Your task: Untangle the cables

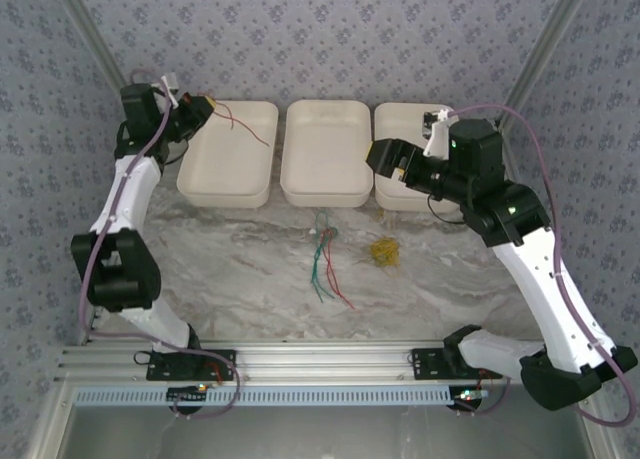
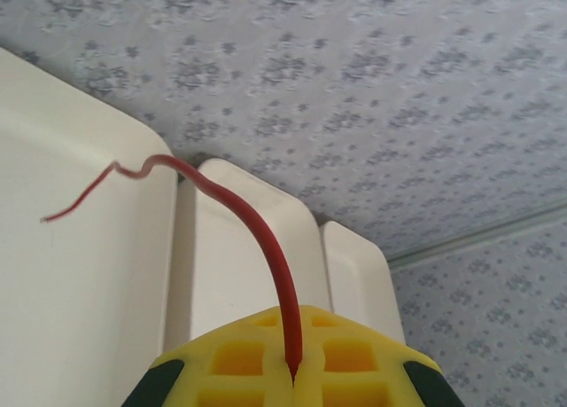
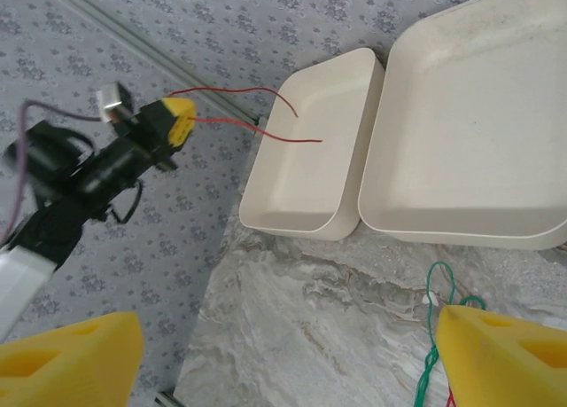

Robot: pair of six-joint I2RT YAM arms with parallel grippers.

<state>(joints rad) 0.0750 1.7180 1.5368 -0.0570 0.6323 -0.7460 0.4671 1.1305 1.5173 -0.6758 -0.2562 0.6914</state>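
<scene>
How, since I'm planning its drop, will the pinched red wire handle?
Probably springy rather than limp: the red wire arches out of the shut left gripper without drooping. Likely very light, being thread-thin. Its kinked end might snag.

Grey-blue walls [image 1: 330, 39] printed with small floral sprigs close in on three sides of my workplace and meet at slim metal corner struts [image 1: 88, 24]. Below them, my marbled grey-and-white tabletop [image 1: 250, 279] runs to a ribbed aluminium rail [image 1: 320, 361] along its near edge. The light is soft and even, throwing only faint shadows.
</scene>
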